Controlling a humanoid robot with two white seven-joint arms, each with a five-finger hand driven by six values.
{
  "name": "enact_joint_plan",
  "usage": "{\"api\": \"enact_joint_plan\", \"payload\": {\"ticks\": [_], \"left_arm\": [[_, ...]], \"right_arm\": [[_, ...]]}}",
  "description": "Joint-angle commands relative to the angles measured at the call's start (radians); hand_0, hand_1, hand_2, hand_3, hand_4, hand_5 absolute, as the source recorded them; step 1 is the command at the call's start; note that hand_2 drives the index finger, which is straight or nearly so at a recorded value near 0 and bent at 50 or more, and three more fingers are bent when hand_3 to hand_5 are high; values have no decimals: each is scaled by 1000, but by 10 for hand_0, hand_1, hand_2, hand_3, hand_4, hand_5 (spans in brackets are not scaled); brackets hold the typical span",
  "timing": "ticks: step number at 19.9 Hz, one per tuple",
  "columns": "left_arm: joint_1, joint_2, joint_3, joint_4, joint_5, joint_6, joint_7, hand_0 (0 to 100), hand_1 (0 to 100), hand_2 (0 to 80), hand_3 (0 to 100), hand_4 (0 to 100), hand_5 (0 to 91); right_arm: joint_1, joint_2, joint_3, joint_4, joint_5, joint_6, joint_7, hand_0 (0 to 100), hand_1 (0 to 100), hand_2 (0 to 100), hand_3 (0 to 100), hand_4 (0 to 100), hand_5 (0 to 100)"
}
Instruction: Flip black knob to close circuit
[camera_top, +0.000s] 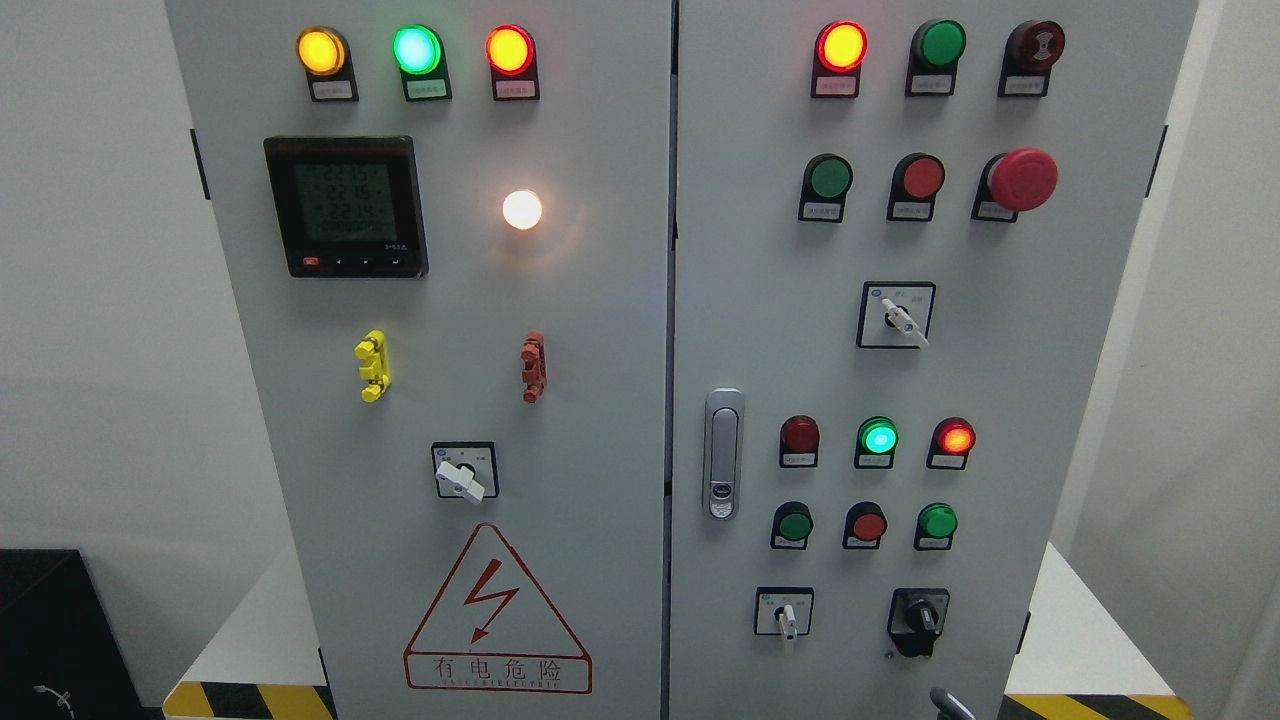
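The black knob (918, 620) is mounted at the lower right of the right-hand cabinet door (1080, 400), in the bottom row of controls. A white-handled selector switch (785, 612) sits to its left in the same row. Directly above the black knob is a row of three push buttons: green (795, 524), red (868, 524) and green (938, 522). Above those are three indicator lamps: a dark red lamp (800, 436), a lit green lamp (878, 438) and a lit red lamp (956, 438).

Only a small grey part of a robot hand (950, 704) shows, at the bottom edge of the head view, just below and slightly to the right of the black knob. It is apart from the knob and does not touch it. Which arm it belongs to cannot be determined, and whether it is open or closed cannot be told from the visible portion.

Further up the same door are a red mushroom button (1022, 180) and a second white selector switch (900, 316). A door latch (723, 452) lies at the left edge of this door. The left-hand door carries a digital meter (346, 206) and a high-voltage warning triangle (497, 612).
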Motion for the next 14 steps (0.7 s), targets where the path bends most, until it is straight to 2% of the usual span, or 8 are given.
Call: {"api": "enact_joint_plan", "payload": {"ticks": [1,14], "left_arm": [[0,0,-20,21,-21,1,-1,0,0,0,0,0,0],[0,0,-20,21,-21,1,1,0,0,0,0,0,0]], "right_arm": [[9,-1,6,-3,-28,-1,5,0,39,0,0,0,0],[11,-1,3,-7,-36,2,3,0,33,0,0,0,0]]}}
